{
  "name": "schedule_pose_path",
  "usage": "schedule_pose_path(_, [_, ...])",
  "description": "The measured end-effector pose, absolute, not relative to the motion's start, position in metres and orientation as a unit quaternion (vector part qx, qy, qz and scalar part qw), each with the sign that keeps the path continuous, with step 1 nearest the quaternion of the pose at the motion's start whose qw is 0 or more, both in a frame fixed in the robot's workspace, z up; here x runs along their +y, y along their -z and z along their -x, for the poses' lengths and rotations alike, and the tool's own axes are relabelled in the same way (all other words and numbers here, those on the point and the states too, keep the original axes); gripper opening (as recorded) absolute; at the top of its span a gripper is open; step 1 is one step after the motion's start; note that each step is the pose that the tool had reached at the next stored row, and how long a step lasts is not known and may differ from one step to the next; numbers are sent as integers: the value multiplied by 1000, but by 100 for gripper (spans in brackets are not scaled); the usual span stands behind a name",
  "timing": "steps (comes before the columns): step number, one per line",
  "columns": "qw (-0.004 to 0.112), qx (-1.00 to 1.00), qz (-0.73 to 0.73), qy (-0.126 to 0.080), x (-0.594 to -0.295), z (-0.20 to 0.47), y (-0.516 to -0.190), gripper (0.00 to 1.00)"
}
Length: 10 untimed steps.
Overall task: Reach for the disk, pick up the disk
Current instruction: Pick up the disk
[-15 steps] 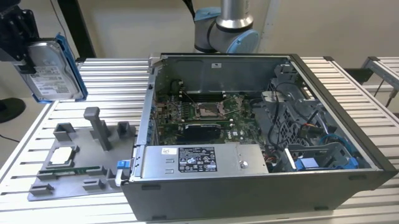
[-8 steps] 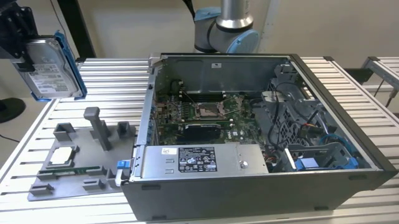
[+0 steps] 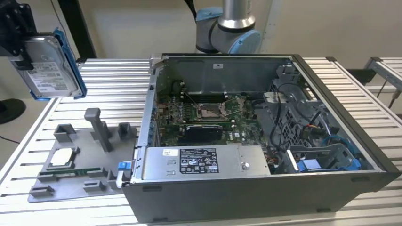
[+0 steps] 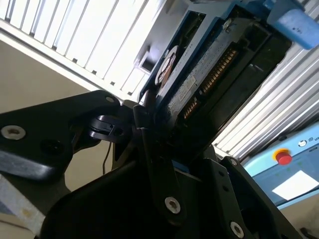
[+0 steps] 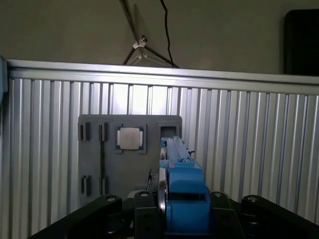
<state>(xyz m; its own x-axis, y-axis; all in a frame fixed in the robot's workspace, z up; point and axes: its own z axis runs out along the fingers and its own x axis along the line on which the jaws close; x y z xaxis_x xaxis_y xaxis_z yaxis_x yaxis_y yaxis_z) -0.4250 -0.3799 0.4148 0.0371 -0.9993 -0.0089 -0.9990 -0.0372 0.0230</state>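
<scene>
The disk (image 3: pixel 49 66), a silver-grey drive with a white label in a blue bracket, hangs upright in the air above the table's far corner at the exterior view's left. My black gripper (image 3: pixel 24 52) is shut on it from the side away from the computer case. In the second wrist view the disk's (image 4: pixel 209 64) underside with its circuit board and blue frame runs out from between the black fingers (image 4: pixel 144 132). The first wrist view looks along the disk's (image 5: pixel 180 174) blue edge, clamped in the gripper (image 5: pixel 179 219).
A grey fixture plate (image 3: pixel 94 153) with upright posts lies on the slatted table (image 3: pixel 113 80) below, holding a small square chip (image 3: pixel 63 157). An open computer case (image 3: pixel 251 197) with a long grey labelled box (image 3: pixel 201 162) stands to the exterior view's right. The arm's base (image 3: pixel 226 28) rises behind it.
</scene>
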Motion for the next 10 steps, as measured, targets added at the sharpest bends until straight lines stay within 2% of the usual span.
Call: schedule_pose_path(10, [5, -694, -720, 11, -380, 425, -432, 0])
